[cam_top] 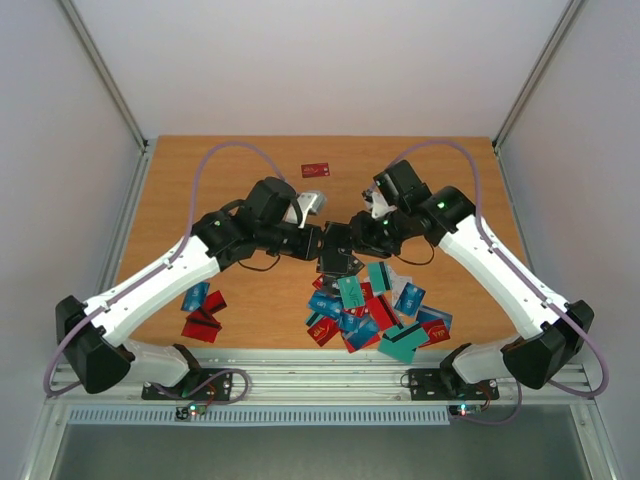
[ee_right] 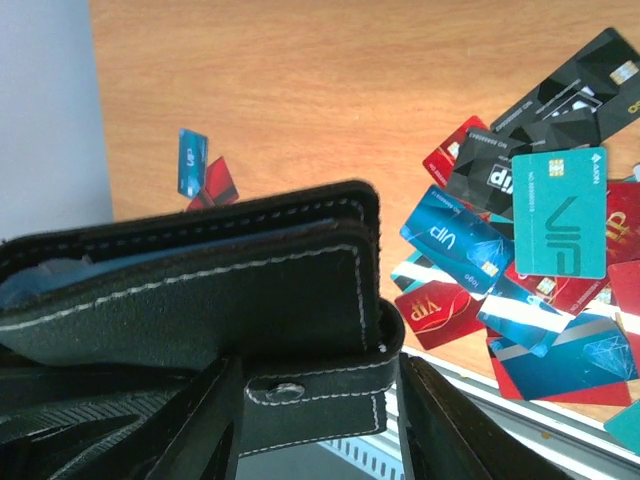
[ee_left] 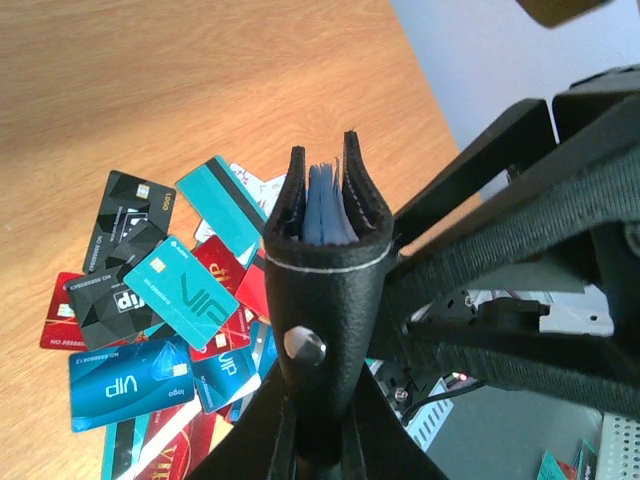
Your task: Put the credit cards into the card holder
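Wooden bench (cam_top: 200, 200): credit cards (cam_top: 375, 315) heaped near the front edge. Card holder (ee_left: 325, 270) sits in the air just above the heap, left tool (ee_left: 318, 440) clamped on it, right tool (ee_right: 320, 420) closing on its snap tab. Lone red card (cam_top: 316, 169) lies far back.

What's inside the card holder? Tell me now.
Bluish clear plastic sleeves show between the walls of the holder. Their number and anything deeper is covered by the leather.

My holder (ee_left: 325, 300) is black with white stitching, blue showing inside. The cards (cam_top: 370, 310) are red, teal, blue and dark grey. The table (cam_top: 250, 170) is wood-grain brown.
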`<state>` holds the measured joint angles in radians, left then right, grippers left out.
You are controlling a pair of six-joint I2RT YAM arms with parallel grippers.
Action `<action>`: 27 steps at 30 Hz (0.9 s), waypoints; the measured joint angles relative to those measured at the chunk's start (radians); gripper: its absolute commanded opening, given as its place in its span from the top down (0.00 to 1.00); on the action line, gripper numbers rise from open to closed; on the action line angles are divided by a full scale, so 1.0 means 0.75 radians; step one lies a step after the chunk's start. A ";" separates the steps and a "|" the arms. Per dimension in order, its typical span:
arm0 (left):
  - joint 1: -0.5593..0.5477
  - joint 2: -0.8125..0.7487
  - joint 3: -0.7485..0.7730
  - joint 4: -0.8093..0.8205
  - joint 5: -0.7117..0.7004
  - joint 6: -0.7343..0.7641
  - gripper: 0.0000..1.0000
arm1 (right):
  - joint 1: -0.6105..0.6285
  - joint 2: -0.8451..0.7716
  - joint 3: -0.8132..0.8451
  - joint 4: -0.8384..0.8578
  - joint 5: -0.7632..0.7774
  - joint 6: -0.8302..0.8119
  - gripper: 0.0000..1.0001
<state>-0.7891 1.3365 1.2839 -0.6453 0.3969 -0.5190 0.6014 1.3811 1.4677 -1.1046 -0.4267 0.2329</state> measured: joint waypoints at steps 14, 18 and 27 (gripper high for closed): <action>-0.005 0.012 0.043 -0.121 -0.066 -0.020 1.00 | 0.046 0.049 -0.018 0.032 -0.023 0.038 0.65; -0.004 0.018 0.043 -0.148 -0.087 -0.021 1.00 | 0.051 0.102 0.013 0.011 -0.027 0.033 0.72; -0.005 0.034 0.061 -0.173 -0.126 -0.020 1.00 | 0.061 0.189 0.110 -0.052 -0.020 -0.002 0.92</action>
<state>-0.7925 1.3621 1.3296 -0.7753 0.3023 -0.5343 0.6468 1.5230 1.5501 -1.1439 -0.4419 0.2317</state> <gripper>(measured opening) 0.074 0.166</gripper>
